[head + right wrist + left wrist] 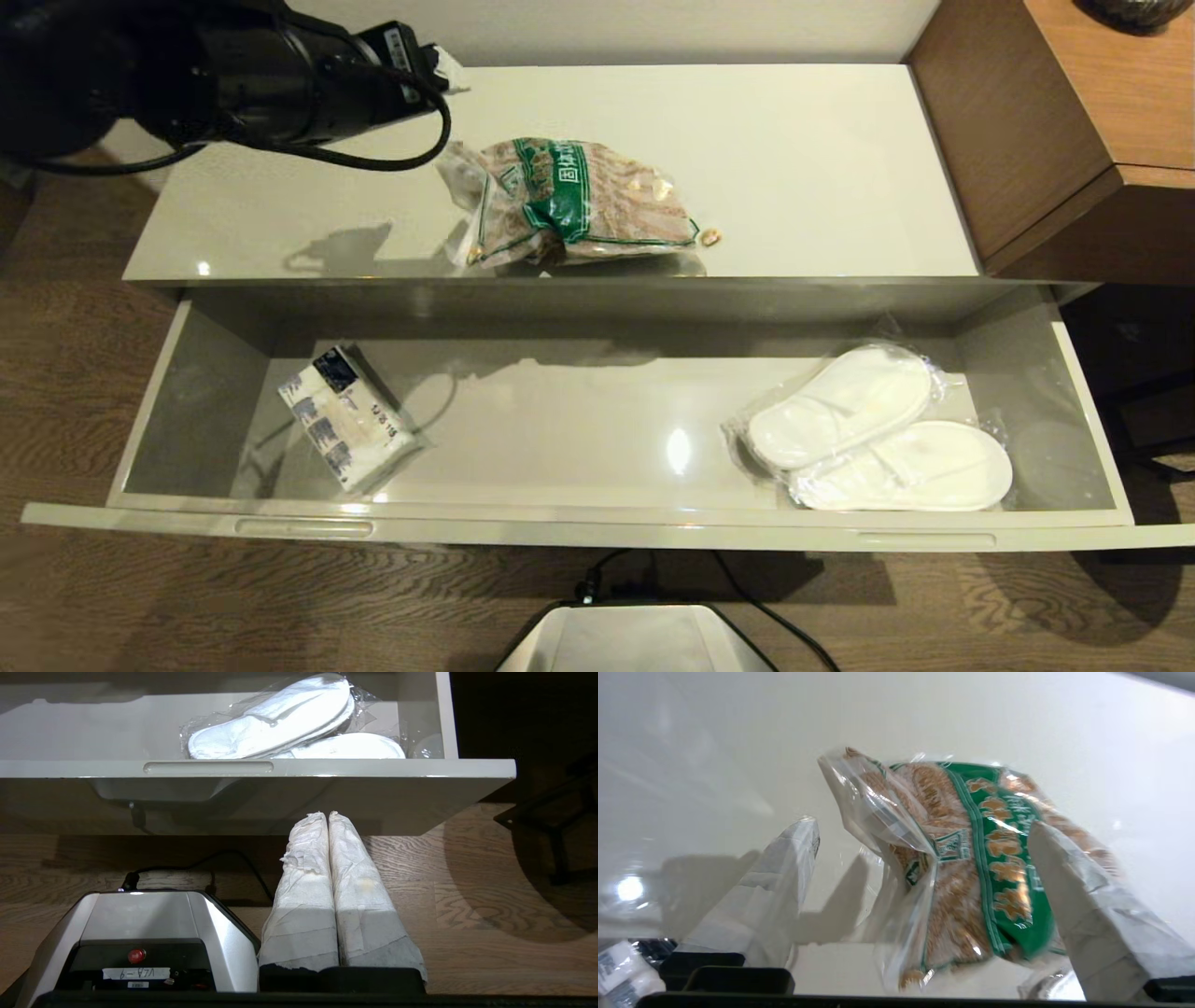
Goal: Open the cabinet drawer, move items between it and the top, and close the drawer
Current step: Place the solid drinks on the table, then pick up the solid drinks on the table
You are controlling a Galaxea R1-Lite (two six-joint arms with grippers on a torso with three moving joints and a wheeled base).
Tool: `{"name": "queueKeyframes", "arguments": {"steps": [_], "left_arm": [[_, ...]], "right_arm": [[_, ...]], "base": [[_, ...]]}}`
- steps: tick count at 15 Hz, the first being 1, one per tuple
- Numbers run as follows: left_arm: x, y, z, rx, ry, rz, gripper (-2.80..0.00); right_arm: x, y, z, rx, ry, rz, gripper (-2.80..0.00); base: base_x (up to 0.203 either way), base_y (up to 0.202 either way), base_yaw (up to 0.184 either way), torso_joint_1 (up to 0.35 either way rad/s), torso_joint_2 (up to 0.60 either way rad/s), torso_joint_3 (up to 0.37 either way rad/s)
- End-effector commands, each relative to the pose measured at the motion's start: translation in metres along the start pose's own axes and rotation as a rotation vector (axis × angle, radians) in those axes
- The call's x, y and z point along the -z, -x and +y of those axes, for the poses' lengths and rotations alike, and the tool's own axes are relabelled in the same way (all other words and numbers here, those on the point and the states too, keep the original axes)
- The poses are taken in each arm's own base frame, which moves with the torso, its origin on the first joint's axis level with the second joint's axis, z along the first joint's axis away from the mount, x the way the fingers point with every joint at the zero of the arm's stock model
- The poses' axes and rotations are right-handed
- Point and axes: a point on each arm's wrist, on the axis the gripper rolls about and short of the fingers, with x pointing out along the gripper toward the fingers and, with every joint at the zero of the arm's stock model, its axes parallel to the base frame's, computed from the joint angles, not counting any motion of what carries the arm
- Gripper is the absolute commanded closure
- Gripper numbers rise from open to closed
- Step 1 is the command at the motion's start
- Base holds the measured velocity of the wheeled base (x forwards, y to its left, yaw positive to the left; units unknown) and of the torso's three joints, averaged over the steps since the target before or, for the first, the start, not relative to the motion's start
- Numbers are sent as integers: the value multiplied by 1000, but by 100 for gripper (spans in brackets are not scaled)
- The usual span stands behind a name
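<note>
The clear bag of brown pieces with a green band (pixel 569 201) lies on the glossy cream top (pixel 794 159), near its front edge. My left gripper (pixel 446 73) hovers over the top behind and to the left of the bag. In the left wrist view the left gripper (pixel 922 828) is open, its taped fingers (pixel 784 882) wide apart, and the bag (pixel 962 872) lies loose on the top beyond them. The cabinet drawer (pixel 597 527) is pulled fully out below. My right gripper (pixel 328 814) is shut and empty, parked low in front of the drawer front (pixel 373 767).
In the drawer lie a tissue pack (pixel 344 417) at the left and wrapped white slippers (pixel 878 429) at the right. A small loose brown piece (pixel 711 237) sits beside the bag. A brown wooden cabinet (pixel 1055 121) adjoins on the right. My base (pixel 635 639) stands before the drawer.
</note>
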Motion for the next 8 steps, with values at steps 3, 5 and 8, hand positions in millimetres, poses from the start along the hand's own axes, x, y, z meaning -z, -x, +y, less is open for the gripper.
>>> {"name": "queueKeyframes", "arguments": {"steps": [3,5,8], "left_arm": [[-19,76,11,14,4,24,0],[-18,112,16,21,-8,79,0],[-17,154,26,13,-17,152,0]], "right_arm": [[1,1,0,0,0,-10,0],[1,1,0,0,0,-10,0],[1,1,0,0,0,-10,0]], "base": [[0,0,0,0,0,0],[0,0,0,0,0,0],[0,0,0,0,0,0]]}}
